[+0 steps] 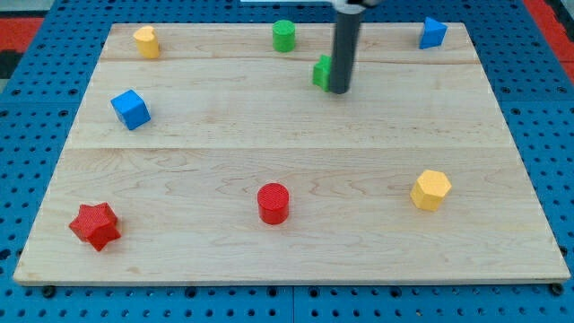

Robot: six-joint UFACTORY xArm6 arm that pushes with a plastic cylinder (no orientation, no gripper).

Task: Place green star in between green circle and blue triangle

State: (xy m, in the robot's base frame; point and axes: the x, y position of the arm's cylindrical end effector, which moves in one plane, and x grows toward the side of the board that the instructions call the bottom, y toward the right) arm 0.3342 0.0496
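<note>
Tool: bare rod, no jaws, tip [340, 91] touching green star's [321, 71] right side. Star low between green circle [283, 35] and blue triangle [432, 32], nearer circle. Risk: pushing from this side sends star leftward, away from gap, or glancing off.

A pale wooden board [296, 224] is lying in front of me, its planks running across the view. It is sitting on a blue pegboard [45, 135] dotted with holes, which is showing on all sides. Red patches [22, 31] are peeking in at the top corners. Even light is falling, leaving soft shadows.
</note>
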